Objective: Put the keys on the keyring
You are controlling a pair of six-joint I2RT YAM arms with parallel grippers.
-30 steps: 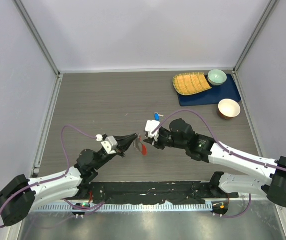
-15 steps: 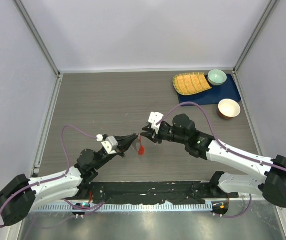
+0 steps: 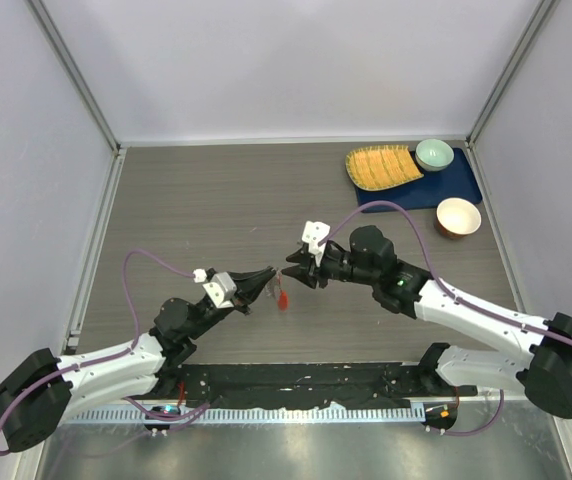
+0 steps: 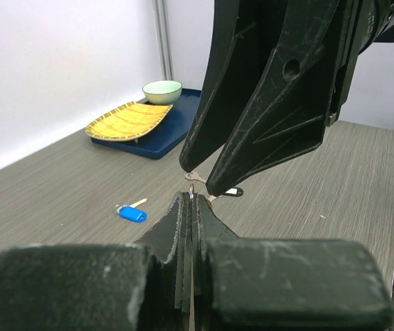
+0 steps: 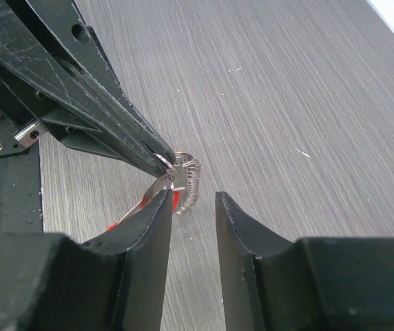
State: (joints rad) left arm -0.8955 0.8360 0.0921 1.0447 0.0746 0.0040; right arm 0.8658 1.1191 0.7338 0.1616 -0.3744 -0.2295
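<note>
At the far right corner of the desk (image 3: 196,200), a blue tray (image 3: 436,190) carries a yellow woven plate (image 3: 381,167) and a green bowl (image 3: 434,166). A brown bowl (image 3: 456,232) stands just beside the tray's near edge. The desk's left half lies open. Mid-desk, the left claw (image 3: 268,276) is clamped on the wire loop of the keyring (image 5: 187,178), its red fob (image 3: 282,297) hanging beneath. The right claw (image 3: 294,271) faces it, jaws apart with nothing between them and one fingertip beside the loop. A blue key (image 4: 132,213) and a black-headed key (image 4: 233,192) lie on the desk beyond; other keys cannot be made out
</note>
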